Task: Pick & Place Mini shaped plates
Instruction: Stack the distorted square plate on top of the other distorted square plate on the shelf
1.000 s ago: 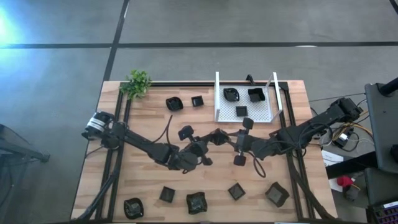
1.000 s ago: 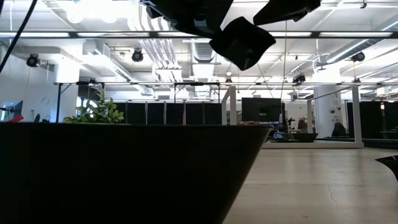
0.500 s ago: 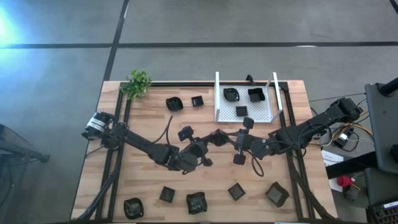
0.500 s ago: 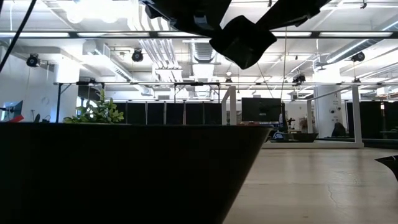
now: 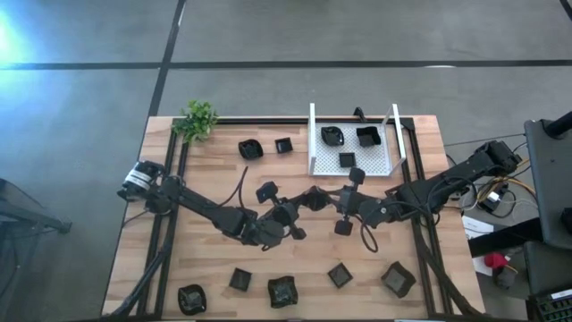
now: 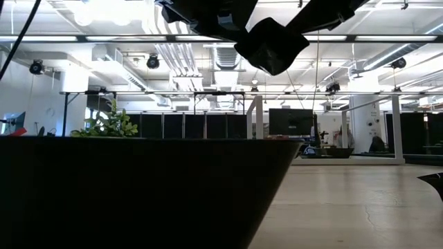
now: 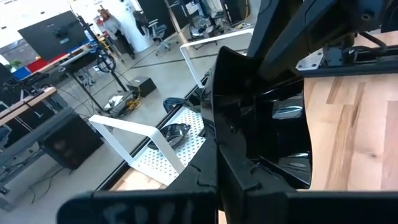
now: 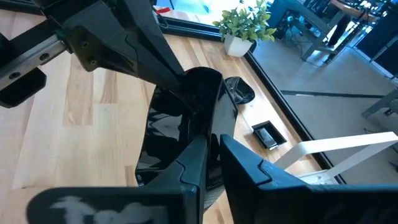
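Holding: a small black glossy plate (image 5: 315, 199) with upswept walls hangs above the wooden table (image 5: 214, 259), just in front of the white mesh tray (image 5: 371, 163) and a little to its left; both grippers meet on it.
Left gripper (image 5: 304, 202): reaching in from the side away from the tray, its fingers (image 7: 230, 155) pressed together on one wall of the plate (image 7: 280, 137).
Right gripper (image 5: 327, 202): coming in from in front of the tray's right half, its fingers (image 8: 193, 162) nipping the opposite wall of the plate (image 8: 180, 124), with only the rim's thickness between them.
Change: a second ago the right gripper's fingers stood slightly apart, already at the plate; now they have narrowed onto it, and its head has barely moved. In the low view the plate (image 6: 271, 44) has barely shifted.
Inside the tray: three more small black dishes, two at the back (image 5: 332, 135) (image 5: 366, 135) and one near the front (image 5: 347, 159).
Left of the tray: two black dishes (image 5: 250, 148) (image 5: 283, 144) just beside it, then a green potted plant (image 5: 197, 119) farther off.
Far from the tray: five black dishes in a row along the table's opposite edge, from (image 5: 190, 297) to (image 5: 398, 278).
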Action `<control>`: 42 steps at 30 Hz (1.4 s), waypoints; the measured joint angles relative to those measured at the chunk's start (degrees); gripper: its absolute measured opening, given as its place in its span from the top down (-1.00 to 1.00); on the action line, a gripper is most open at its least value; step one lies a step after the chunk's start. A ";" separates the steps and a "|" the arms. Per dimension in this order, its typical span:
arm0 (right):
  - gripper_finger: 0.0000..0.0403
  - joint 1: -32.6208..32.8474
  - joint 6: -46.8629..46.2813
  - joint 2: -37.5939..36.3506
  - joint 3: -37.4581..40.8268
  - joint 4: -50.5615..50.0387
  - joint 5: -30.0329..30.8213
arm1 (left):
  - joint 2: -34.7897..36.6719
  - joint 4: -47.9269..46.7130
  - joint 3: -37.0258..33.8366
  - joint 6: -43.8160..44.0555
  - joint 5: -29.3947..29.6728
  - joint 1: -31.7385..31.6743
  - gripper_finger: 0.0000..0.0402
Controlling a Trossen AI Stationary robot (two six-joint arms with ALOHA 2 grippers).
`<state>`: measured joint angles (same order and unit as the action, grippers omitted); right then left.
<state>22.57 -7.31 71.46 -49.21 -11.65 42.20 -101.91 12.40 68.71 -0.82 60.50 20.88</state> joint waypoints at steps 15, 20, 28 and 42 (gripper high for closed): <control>0.96 -0.02 0.02 0.00 0.00 -0.17 0.15 | 0.01 0.04 -0.06 0.06 -3.02 0.01 0.95; 0.96 -0.02 0.02 0.00 0.00 -0.04 -0.20 | 0.02 0.16 0.35 0.02 -3.24 0.00 0.74; 0.96 -0.02 -1.66 -0.13 0.00 0.04 -0.22 | 0.61 0.04 0.87 -0.02 -3.00 0.79 0.51; 0.96 -3.47 -8.88 -3.57 -0.07 -6.37 2.86 | 4.19 -0.24 0.79 -0.70 -1.93 5.04 0.47</control>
<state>19.10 -16.19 67.89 -49.28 -18.02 45.06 -97.72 12.16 69.49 -1.52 58.57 25.92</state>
